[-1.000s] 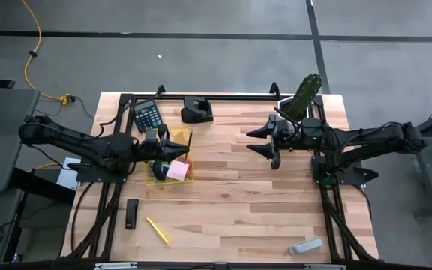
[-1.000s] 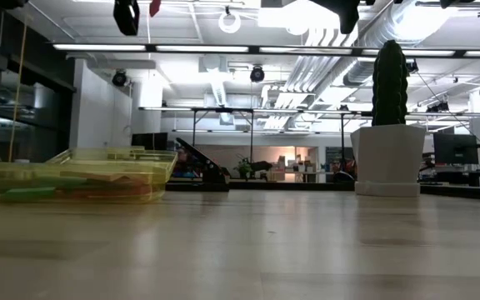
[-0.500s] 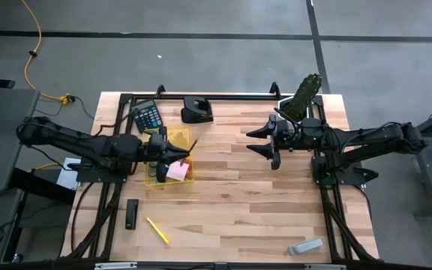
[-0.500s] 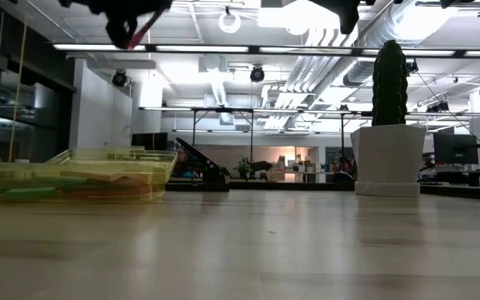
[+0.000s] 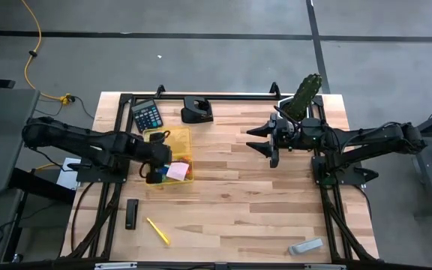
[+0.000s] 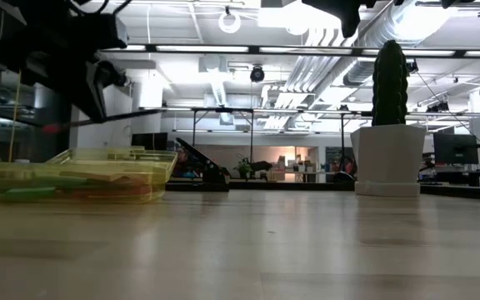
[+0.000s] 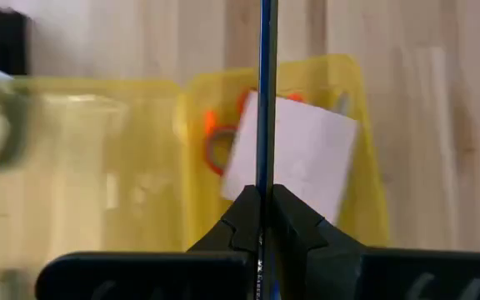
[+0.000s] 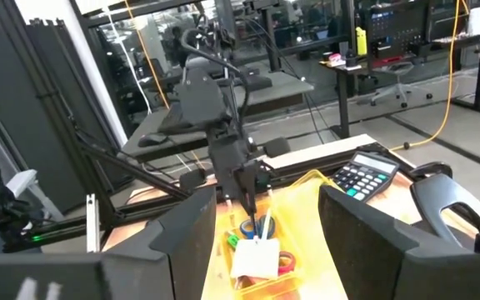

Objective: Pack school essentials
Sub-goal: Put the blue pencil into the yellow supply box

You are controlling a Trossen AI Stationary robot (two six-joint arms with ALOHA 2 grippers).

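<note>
My left gripper (image 5: 159, 166) is over the yellow see-through tray (image 5: 178, 142) at the table's left and is shut on a thin pen (image 7: 265, 100). The pen looks dark, with a red end in the low view (image 6: 52, 128). The tray holds a pink note pad (image 5: 177, 171) and red-handled scissors (image 7: 215, 143). A yellow pen (image 5: 157, 231) lies flat on the table near the front. My right gripper (image 5: 271, 147) is open and empty, above the table next to the cactus (image 5: 304, 94). My left gripper pinches the pen's shaft (image 7: 264, 179) between its two fingertips. The fingers come from above, pointing down, and lie across the pen. The pen is lifted clear above the tray, close to level with one end a little lower (image 6: 123, 117).
A calculator (image 5: 148, 115) and a black desk item (image 5: 197, 110) sit at the table's far side. A black bar (image 5: 131, 214) lies near the yellow pen, and a grey object (image 5: 306, 245) lies at the near right. Bare wood lies between the arms.
My left gripper has come down over the tray and tipped its fingers downward, keeping hold of the pen. In the low view the pen has dropped from the picture's top to just above the tray and now lies nearly level.
</note>
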